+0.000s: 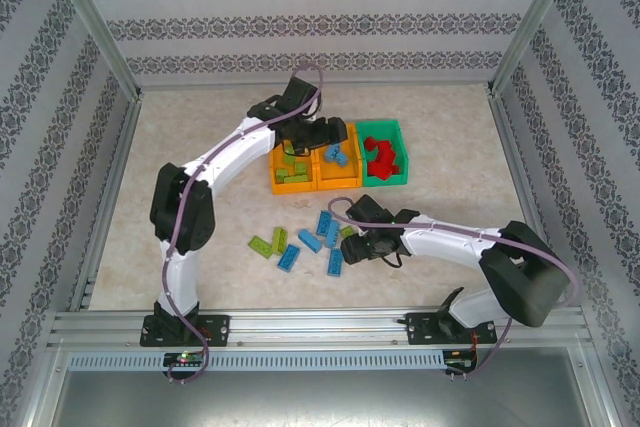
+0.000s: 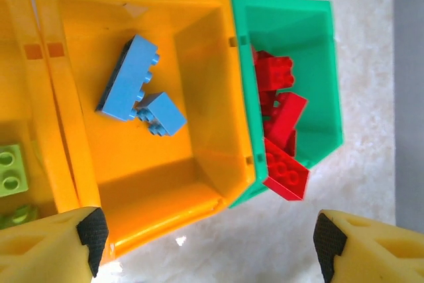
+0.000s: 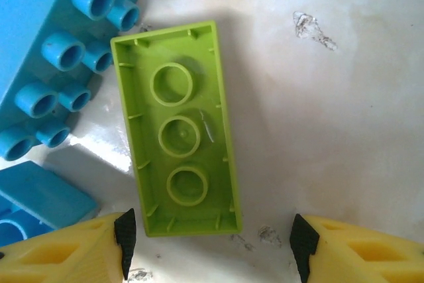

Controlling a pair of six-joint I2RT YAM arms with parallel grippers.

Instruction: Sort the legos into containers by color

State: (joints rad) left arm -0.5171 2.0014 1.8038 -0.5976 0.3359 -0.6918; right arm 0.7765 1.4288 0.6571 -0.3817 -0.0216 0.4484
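Your left gripper point(image 2: 211, 238) hangs over the bins with its jaws spread wide, but narrower than the middle bin point(image 2: 199, 57) below it. Nothing sits between the pads point(image 2: 93, 230), and they touch no brick. In that orange bin lie two blue bricks point(image 2: 129, 77), one leaning on the other. The green bin point(image 2: 311, 51), joined on its right, holds a heap of red bricks point(image 2: 281, 120). The left orange bin point(image 2: 13, 84) shows lime bricks point(image 2: 12, 170) at the frame's edge.

Your right gripper point(image 3: 214, 243) is low over the table point(image 3: 344, 111), its jaws also spread. A lime brick point(image 3: 179, 137) lies there upside down, hollow side up, with its near end between the fingertips. It is just beside the pad on the picture's left and well apart from the other. You cannot tell whether that near pad touches it, but it is not pinched. Two loose blue bricks point(image 3: 53, 64) lie just beside it. From above, scattered bricks point(image 1: 289, 257) in blue and lime lie on the table around this gripper, on the near side of the bins.
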